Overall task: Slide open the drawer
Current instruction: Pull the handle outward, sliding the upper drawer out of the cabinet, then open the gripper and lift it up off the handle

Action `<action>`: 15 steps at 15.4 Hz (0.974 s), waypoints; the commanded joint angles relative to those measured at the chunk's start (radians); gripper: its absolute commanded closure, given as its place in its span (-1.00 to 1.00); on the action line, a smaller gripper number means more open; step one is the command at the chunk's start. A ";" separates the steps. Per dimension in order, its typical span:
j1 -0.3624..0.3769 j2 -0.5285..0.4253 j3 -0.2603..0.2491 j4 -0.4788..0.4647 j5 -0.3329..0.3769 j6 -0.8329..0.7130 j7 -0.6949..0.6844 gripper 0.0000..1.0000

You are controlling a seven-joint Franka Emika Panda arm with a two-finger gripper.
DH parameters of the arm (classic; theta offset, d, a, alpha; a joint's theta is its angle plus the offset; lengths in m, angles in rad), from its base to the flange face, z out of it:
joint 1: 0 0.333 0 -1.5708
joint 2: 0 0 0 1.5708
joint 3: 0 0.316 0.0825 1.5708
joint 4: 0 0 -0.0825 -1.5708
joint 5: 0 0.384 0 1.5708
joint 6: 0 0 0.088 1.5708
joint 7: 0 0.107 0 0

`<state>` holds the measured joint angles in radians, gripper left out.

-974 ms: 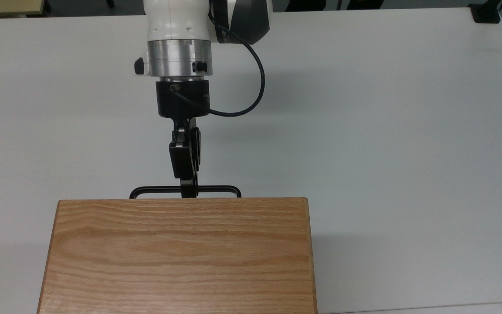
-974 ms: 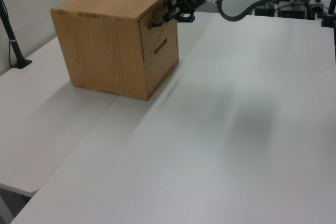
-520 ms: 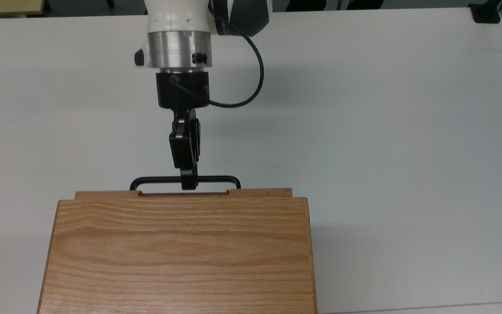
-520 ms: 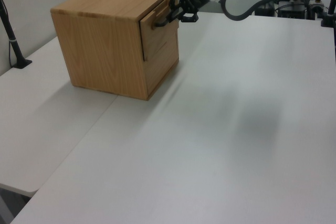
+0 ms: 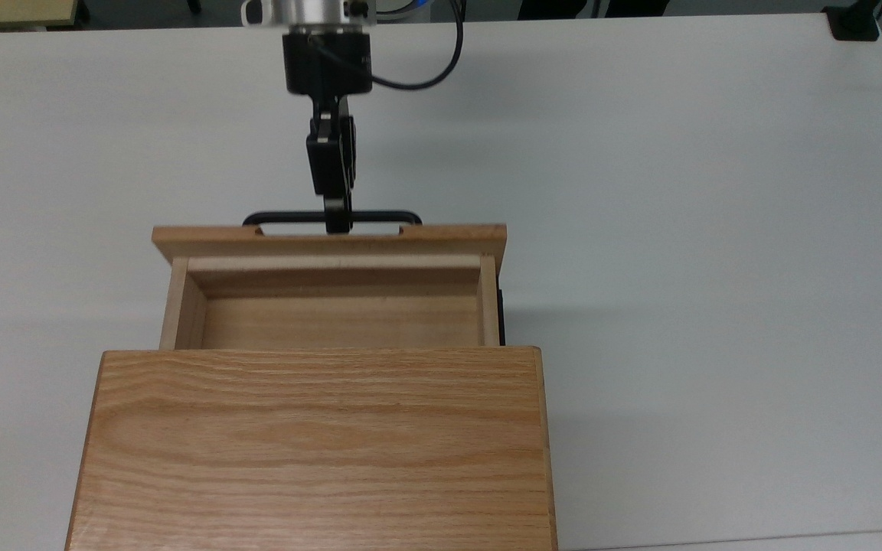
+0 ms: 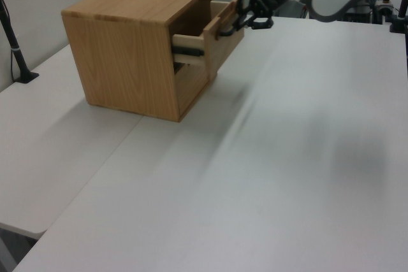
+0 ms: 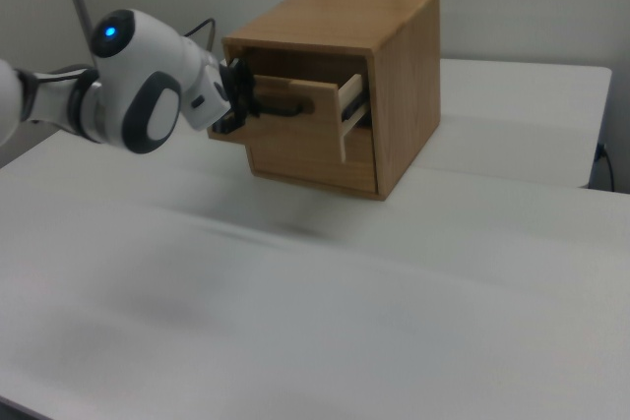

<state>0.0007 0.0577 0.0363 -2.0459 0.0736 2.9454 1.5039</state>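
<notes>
Gripping the thin black handle (image 5: 331,218), the hand (image 5: 336,222) is clenched on the drawer (image 5: 334,287), which juts well out of the oak cabinet (image 5: 311,444) on the white counter (image 5: 678,229); no writing is legible, and the arm is cut off at the top view's upper edge.

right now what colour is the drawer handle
Black. The handle on the drawer shows best in the top view.

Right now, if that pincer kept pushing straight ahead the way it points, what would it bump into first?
The pincer is closed on the black handle, so straight ahead it would meet the drawer front panel just behind that bar, probably pushing it back toward the cabinet.
</notes>
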 commanded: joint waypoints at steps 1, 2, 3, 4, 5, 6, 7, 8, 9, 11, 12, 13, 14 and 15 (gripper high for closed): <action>0.005 -0.127 -0.007 -0.145 0.008 0.015 0.021 0.93; 0.004 -0.128 -0.007 -0.149 0.008 0.012 0.021 0.91; 0.001 -0.131 -0.007 -0.157 0.008 0.011 0.019 0.86; -0.005 -0.133 -0.007 -0.158 0.008 0.005 0.019 0.76; -0.007 -0.139 -0.007 -0.157 0.008 -0.012 0.021 0.67; -0.010 -0.145 -0.007 -0.157 0.008 -0.032 0.022 0.51; -0.013 -0.153 -0.007 -0.155 0.008 -0.055 0.022 0.42; -0.014 -0.156 -0.007 -0.152 0.008 -0.080 0.022 0.36; -0.016 -0.163 -0.007 -0.151 0.009 -0.100 0.022 0.23; -0.027 -0.188 -0.007 -0.142 0.012 -0.156 0.022 -0.37; -0.028 -0.196 -0.007 -0.123 0.012 -0.198 0.024 -0.38; -0.030 -0.199 -0.009 -0.102 0.012 -0.251 0.022 -0.38; -0.034 -0.199 -0.012 -0.055 0.012 -0.343 0.022 -0.62; -0.042 -0.199 -0.012 -0.024 0.012 -0.401 0.019 -1.00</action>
<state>-0.0276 -0.1151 0.0269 -2.1425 0.0738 2.7138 1.5150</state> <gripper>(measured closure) 0.304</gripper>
